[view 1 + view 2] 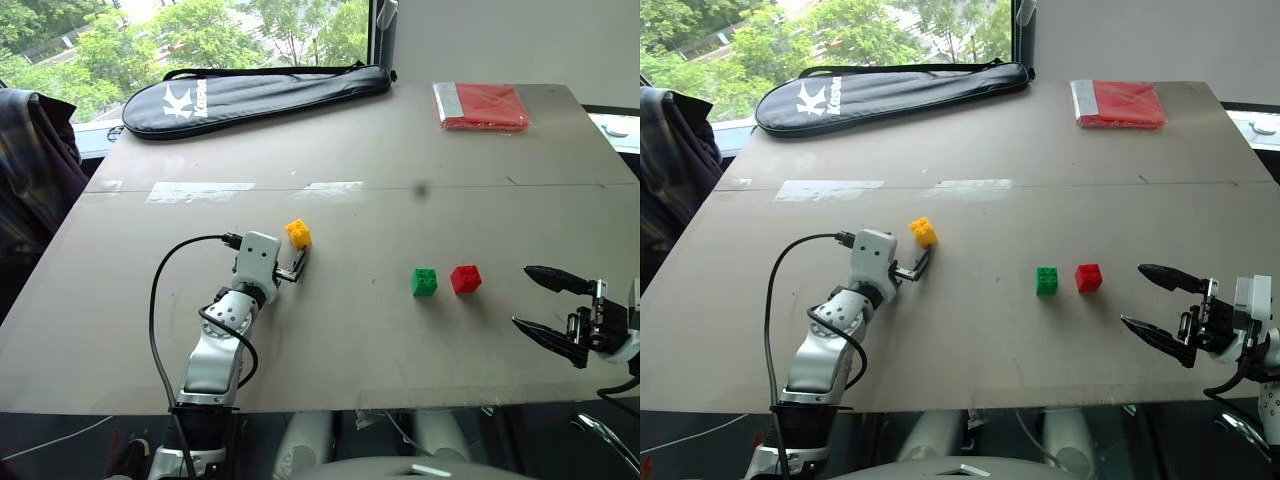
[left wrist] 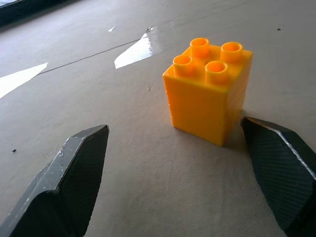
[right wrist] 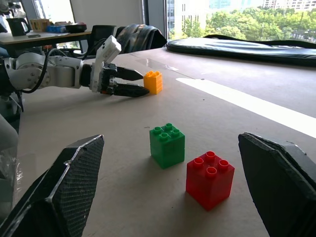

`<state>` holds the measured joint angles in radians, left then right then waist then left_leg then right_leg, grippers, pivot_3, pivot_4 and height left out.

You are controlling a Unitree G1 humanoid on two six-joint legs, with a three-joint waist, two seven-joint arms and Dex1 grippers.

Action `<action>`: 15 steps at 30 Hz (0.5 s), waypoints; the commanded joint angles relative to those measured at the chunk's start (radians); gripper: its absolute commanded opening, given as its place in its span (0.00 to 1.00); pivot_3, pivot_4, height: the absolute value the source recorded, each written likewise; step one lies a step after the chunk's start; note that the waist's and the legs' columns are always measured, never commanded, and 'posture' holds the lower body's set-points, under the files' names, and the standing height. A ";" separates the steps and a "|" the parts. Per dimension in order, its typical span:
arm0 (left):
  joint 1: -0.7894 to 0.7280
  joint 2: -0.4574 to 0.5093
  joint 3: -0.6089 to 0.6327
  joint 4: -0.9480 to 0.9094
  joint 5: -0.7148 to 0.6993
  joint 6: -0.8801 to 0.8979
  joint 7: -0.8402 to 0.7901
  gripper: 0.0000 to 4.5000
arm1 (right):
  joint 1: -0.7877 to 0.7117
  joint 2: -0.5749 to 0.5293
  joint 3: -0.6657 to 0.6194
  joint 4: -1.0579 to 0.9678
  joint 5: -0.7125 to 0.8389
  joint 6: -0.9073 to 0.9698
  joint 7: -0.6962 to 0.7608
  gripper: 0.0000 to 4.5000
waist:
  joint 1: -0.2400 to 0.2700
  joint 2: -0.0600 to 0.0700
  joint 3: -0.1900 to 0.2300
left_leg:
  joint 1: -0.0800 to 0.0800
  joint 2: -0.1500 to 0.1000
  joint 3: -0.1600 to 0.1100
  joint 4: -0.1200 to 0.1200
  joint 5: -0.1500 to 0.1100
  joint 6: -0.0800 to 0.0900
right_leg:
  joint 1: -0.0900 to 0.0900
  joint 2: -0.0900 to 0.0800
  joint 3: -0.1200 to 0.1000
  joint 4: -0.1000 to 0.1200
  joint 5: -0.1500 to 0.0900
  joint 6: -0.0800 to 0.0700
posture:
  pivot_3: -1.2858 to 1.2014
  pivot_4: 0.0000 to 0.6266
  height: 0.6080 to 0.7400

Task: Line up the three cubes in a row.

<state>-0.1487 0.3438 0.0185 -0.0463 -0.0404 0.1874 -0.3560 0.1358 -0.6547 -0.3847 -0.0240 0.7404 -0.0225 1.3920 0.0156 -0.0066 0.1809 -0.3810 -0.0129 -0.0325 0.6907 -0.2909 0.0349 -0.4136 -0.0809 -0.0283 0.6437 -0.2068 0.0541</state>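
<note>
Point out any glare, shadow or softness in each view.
Left eye view: bright window glare streaks on the table. Left wrist view: the same white patches behind the yellow cube, which is sharp and casts a soft shadow toward the near finger. Right wrist view: a glare band across the table past the green cube and red cube; the near fingers look soft.

— What do you see at the far edge of your counter?
— A black racket bag lies along the far left, and a flat red packet sits at the far right corner.
— And off your left side?
— A plaid garment hangs beside the counter, with green trees beyond the window.
</note>
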 commanded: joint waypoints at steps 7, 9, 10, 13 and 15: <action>-0.212 0.099 -0.035 0.444 -0.112 -0.204 -0.437 0.98 | -0.031 -0.007 -0.019 -0.032 0.003 0.003 -0.010 1.00 | 0.004 0.002 -0.003 | 0.000 -0.001 0.000 0.000 0.000 0.000 | 0.000 -0.001 -0.001 0.000 0.000 0.000 | 0.52 0.24 0.65; -0.252 0.102 -0.042 0.520 -0.116 -0.228 -0.497 0.98 | -0.022 -0.011 -0.021 -0.041 0.016 0.023 -0.006 1.00 | 0.007 0.005 -0.005 | 0.000 -0.001 -0.001 0.000 0.000 0.000 | 0.001 -0.001 -0.001 0.000 0.000 0.000 | 0.52 0.24 0.65; -0.273 0.103 -0.045 0.560 -0.106 -0.245 -0.508 0.98 | -0.018 -0.012 -0.022 -0.047 0.019 0.028 -0.006 1.00 | 0.008 0.006 -0.005 | 0.000 -0.001 -0.001 0.000 0.000 0.000 | 0.001 -0.001 -0.001 0.000 0.000 0.000 | 0.52 0.24 0.65; -0.336 0.100 -0.050 0.668 -0.100 -0.248 -0.556 0.98 | -0.003 -0.012 -0.028 -0.064 0.017 0.034 -0.008 1.00 | 0.015 0.011 -0.010 | 0.002 -0.002 -0.001 0.000 0.000 0.000 | 0.003 -0.001 -0.002 0.001 0.000 0.001 | 0.52 0.24 0.65; -0.365 0.097 -0.047 0.720 -0.105 -0.251 -0.586 0.98 | 0.005 -0.010 -0.031 -0.069 0.015 0.034 -0.007 1.00 | 0.019 0.013 -0.012 | 0.002 -0.002 -0.001 0.001 0.001 0.000 | 0.003 -0.001 -0.002 0.002 0.000 0.001 | 0.52 0.24 0.65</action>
<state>-0.5160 0.4461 -0.0106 0.6025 -0.1603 -0.0734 -0.9314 0.1388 -0.6563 -0.3844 -0.0632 0.7368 0.0140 1.3858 0.0348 0.0061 0.1688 -0.3786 -0.0144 -0.0334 0.6914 -0.2895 0.0352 -0.4109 -0.0814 -0.0298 0.6464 -0.2084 0.0575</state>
